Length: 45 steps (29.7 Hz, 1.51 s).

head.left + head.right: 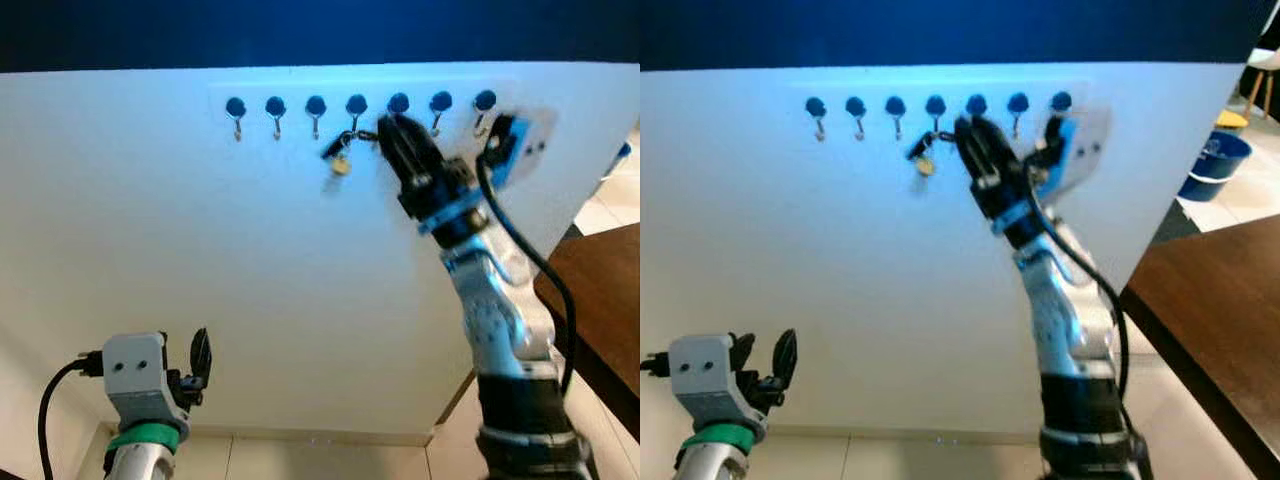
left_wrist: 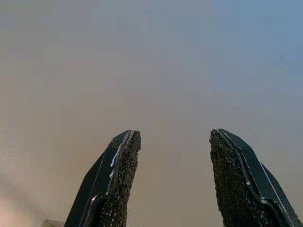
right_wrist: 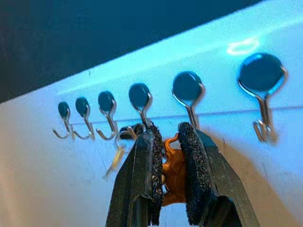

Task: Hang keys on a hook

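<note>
The right gripper's (image 3: 166,156) jaws were clamped on an orange tag of the keys (image 1: 340,160), raised to the row of hooks (image 1: 356,112) on the white wall (image 1: 250,280). The key ring dangled at the fourth hook from the left, apparently not yet settled on it. Letting go too soon could drop the keys, since the ring looked barely caught. The left gripper (image 2: 173,184) hung low, jaws open and empty. No brand, label or writing was legible.

No text, label, brand, number or sign can be read anywhere in these views.
</note>
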Tool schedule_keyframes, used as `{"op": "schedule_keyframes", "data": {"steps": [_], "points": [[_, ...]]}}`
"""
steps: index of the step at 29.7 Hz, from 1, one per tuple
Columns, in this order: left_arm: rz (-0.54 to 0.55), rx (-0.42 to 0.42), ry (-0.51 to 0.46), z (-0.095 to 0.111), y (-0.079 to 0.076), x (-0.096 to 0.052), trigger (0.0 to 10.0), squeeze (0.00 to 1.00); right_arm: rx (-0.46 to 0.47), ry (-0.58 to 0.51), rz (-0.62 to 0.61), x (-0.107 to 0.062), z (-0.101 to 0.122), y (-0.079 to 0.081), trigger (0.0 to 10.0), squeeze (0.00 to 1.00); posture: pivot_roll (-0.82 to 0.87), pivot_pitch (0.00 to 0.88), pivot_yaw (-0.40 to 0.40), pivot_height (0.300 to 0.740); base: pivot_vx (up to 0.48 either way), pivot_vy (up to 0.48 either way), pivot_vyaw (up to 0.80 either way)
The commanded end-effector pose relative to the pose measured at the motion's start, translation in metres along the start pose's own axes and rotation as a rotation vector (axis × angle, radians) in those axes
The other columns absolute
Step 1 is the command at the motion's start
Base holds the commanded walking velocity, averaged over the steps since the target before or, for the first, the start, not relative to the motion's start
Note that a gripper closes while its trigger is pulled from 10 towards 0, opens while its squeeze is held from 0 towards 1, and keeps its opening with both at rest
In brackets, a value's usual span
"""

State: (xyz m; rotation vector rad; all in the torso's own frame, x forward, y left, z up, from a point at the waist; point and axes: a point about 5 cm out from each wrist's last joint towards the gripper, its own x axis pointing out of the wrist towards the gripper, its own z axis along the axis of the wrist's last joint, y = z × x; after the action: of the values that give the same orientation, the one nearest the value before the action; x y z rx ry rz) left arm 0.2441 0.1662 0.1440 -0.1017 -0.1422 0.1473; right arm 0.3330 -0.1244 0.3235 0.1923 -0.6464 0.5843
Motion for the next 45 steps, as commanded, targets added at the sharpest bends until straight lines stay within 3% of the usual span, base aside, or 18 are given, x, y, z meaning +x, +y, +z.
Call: {"op": "schedule_keyframes", "data": {"steps": [1,7,29,32,35,37,38,40,42,43,44,45], "points": [[0.008,0.009,0.018,-0.002,0.003,-0.002,10.0,0.00,0.020,0.042,-0.016,-0.006,-0.008,0.003,10.0,0.00,-0.13,0.133,0.137,0.740,0.000,0.000,0.00],[0.011,0.010,0.020,-0.003,0.004,-0.003,10.0,0.00,0.050,0.094,-0.043,-0.018,-0.020,0.011,10.0,0.00,-0.13,0.133,0.137,0.740,0.000,0.000,0.00],[0.009,0.009,0.020,-0.002,0.003,-0.003,10.0,0.00,0.086,0.157,-0.053,-0.027,-0.030,0.021,10.0,0.00,-0.13,0.139,0.133,0.740,0.000,0.000,0.00],[-0.001,0.006,0.012,-0.001,0.002,-0.003,10.0,0.00,0.072,0.236,-0.068,-0.033,-0.043,0.020,10.0,0.00,-0.13,0.139,0.133,0.740,0.000,0.000,0.00],[-0.001,0.006,0.012,-0.001,0.002,-0.003,10.0,0.00,0.072,0.236,-0.068,-0.033,-0.043,0.020,10.0,0.00,-0.13,0.139,0.133,0.740,0.000,0.000,0.00],[-0.074,0.000,-0.030,0.006,-0.006,-0.003,10.0,0.00,0.048,0.330,-0.088,-0.040,-0.058,0.017,10.0,0.00,-0.13,0.142,0.132,0.740,0.000,0.000,0.00],[-0.074,0.000,-0.030,0.006,-0.006,-0.003,10.0,0.00,0.048,0.330,-0.088,-0.040,-0.058,0.017,10.0,0.00,-0.13,0.142,0.132,0.740,0.000,0.000,0.00],[-0.272,-0.003,-0.121,0.026,-0.031,-0.006,10.0,0.00,0.043,0.365,-0.094,-0.044,-0.065,0.016,10.0,0.00,-0.12,0.145,0.131,0.740,0.000,0.000,0.00],[-0.272,-0.003,-0.121,0.026,-0.031,-0.006,10.0,0.00,0.043,0.365,-0.094,-0.044,-0.065,0.016,10.0,0.00,-0.12,0.145,0.131,0.740,0.000,0.000,0.00],[-0.350,-0.011,-0.158,0.034,-0.041,-0.008,10.0,0.00,0.043,0.369,-0.093,-0.044,-0.066,0.016,10.0,0.00,-0.12,0.145,0.131,0.740,0.000,0.000,0.00],[-0.350,-0.011,-0.158,0.034,-0.041,-0.008,10.0,0.00,0.043,0.369,-0.093,-0.044,-0.066,0.016,10.0,0.00,-0.12,0.145,0.131,0.740,0.000,0.000,0.00],[-0.439,-0.009,-0.204,0.048,-0.054,-0.008,10.0,0.00,0.041,0.373,-0.092,-0.043,-0.067,0.016,10.0,0.00,-0.12,0.146,0.130,0.740,0.000,0.000,0.00]]}}
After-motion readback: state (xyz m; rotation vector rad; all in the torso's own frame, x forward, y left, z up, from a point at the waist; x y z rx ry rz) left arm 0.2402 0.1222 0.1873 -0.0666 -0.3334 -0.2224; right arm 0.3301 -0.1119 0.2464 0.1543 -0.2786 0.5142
